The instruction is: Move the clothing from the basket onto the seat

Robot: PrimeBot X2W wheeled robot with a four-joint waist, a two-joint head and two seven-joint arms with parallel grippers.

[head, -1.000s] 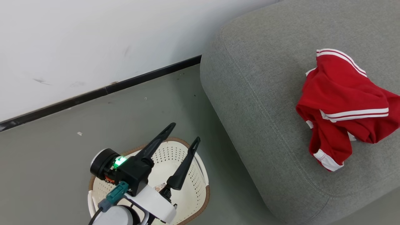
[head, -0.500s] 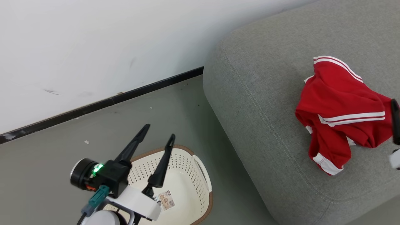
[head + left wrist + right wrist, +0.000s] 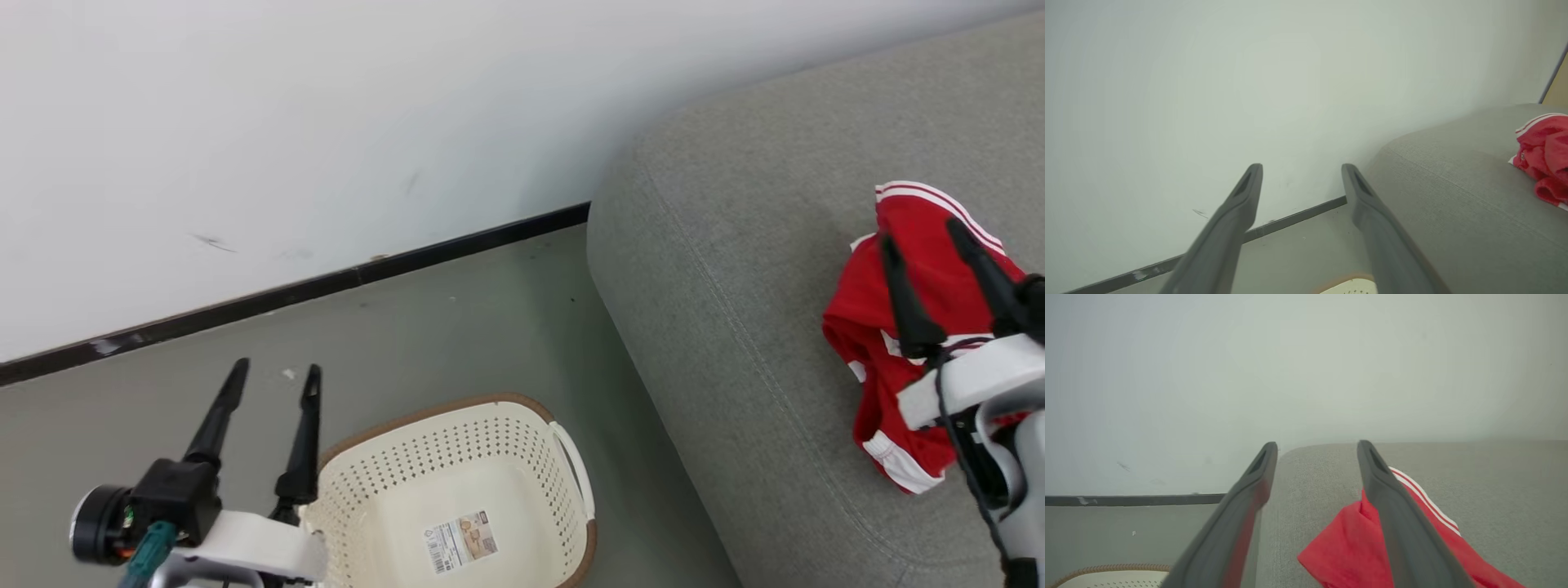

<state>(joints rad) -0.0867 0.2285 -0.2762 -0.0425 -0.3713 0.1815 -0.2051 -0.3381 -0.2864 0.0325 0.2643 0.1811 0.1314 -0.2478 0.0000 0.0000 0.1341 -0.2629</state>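
The left arm reaches forward high over the floor (image 3: pixel 424 327). The left gripper (image 3: pixel 275 369) is just left of the basket (image 3: pixel 457 403), near its far-left corner, with the fingers pointing toward the wall (image 3: pixel 326 122). Those two fingers stand apart with nothing between them.

The right arm is stretched out well to the right of the basket, above the sofa (image 3: pixel 735 286). The right gripper (image 3: pixel 921 232) also points toward the wall, its fingers spread and holding nothing.

The red clothing (image 3: pixel 861 327), with white stripes, lies crumpled on the sofa, well to the right of the basket. It sits under the right gripper and is partly hidden by its fingers. In the right wrist view the cloth lies beneath the right-hand finger; whether they touch cannot be told.

The basket stands on the floor beside the sofa's rounded end, with a paper label (image 3: pixel 457 541) on its bottom.
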